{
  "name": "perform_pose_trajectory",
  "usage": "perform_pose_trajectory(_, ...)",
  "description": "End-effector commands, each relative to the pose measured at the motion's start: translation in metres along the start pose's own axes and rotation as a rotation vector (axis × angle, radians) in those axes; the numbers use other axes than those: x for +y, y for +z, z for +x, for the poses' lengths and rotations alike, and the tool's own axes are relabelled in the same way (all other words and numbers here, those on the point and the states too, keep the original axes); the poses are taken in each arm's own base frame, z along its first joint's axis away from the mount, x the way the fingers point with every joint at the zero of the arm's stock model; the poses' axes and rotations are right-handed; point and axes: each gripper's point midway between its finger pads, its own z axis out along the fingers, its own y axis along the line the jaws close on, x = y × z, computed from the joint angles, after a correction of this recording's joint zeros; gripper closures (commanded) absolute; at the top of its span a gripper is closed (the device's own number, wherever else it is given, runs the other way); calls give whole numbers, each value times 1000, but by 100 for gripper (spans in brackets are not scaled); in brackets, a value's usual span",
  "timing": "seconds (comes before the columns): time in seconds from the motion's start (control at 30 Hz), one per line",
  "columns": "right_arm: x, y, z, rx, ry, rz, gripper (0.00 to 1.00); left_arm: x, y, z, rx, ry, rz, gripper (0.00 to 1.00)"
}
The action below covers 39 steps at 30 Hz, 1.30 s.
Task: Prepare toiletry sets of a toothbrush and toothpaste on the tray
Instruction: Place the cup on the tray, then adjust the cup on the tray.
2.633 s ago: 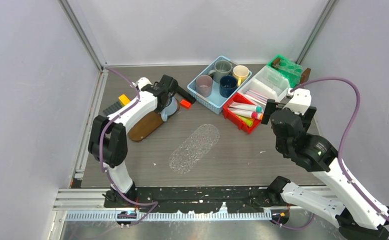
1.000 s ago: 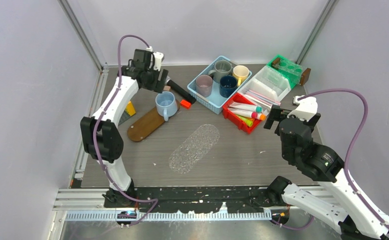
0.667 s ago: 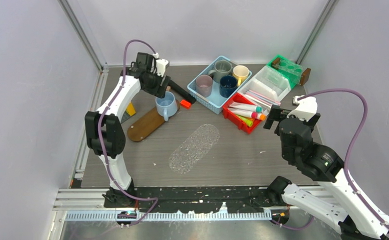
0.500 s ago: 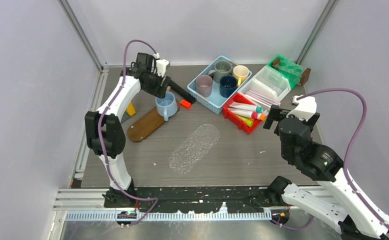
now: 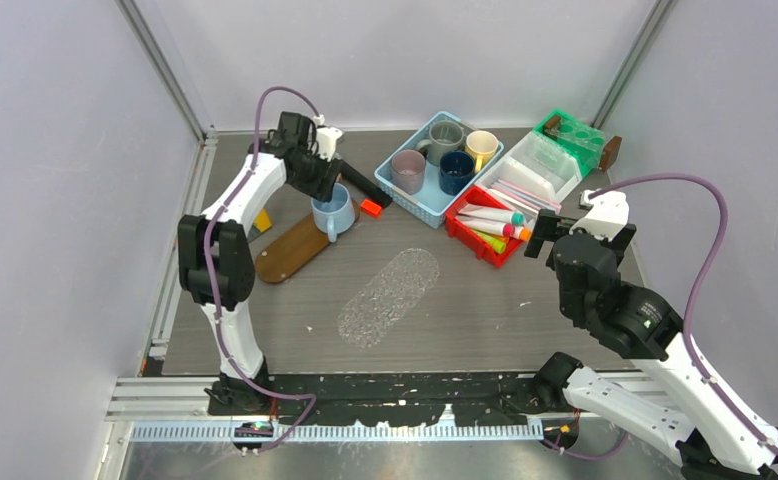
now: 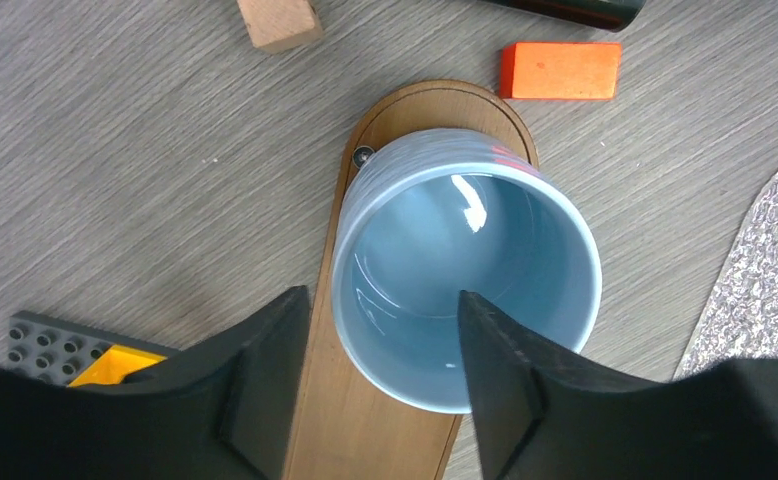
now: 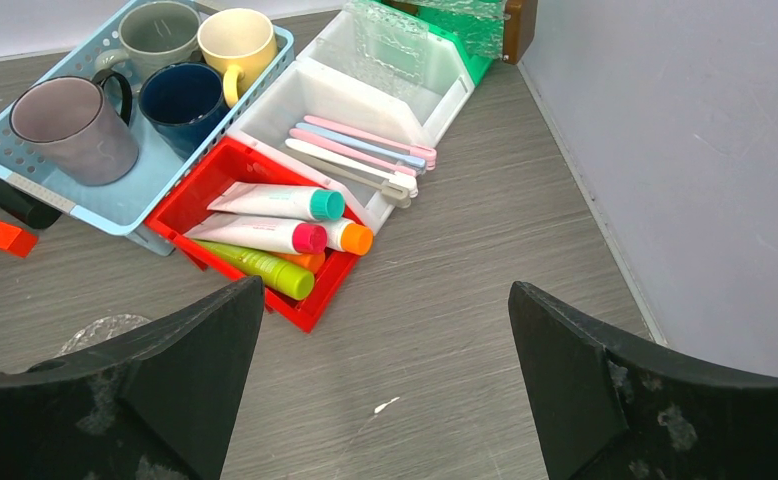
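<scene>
Still early: blue mug (image 6: pixel 465 250) on wooden tray (image 6: pixel 435 100), no set laid.
Left gripper (image 6: pixel 381 295), lower than a second ago, narrows astride the mug's wall, left of the red bin (image 7: pixel 193 192); right gripper (image 7: pixel 385 288) hangs wide, empty, before that bin's toothpaste tubes (image 7: pixel 265 235), toothbrushes (image 7: pixel 355 145) just behind; next, pinch the mug's wall cleanly.
</scene>
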Motion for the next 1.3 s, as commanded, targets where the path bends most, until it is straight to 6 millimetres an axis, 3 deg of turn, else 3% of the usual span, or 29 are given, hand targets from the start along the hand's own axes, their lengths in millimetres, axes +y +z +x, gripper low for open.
perform_pose_trajectory(0.0,4,3,-5,-17,15,2,1,4,3,-17,-70,23,11,48)
perform_pose_trajectory(0.17,4,3,-5,-16,12,3,1,5,10,-16,-69,17,7,65)
perform_pose_trajectory(0.47,4,3,-4,-17,13,2,1,5,12,-14,-78,15,2,84)
perform_pose_trajectory(0.53,4,3,-4,-16,12,1,1,5,12,-14,-77,16,6,83)
perform_pose_trajectory(0.67,4,3,-4,-16,13,0,1,3,16,-11,-67,17,17,71)
perform_pose_trajectory(0.9,4,2,-4,-16,16,-2,1,2,25,-7,-44,9,33,70)
perform_pose_trajectory(1.03,5,2,-4,-15,16,-4,1,2,30,-5,-33,3,35,76)
perform_pose_trajectory(1.27,4,2,-5,-16,18,-5,1,0,17,-12,-65,-7,34,98)
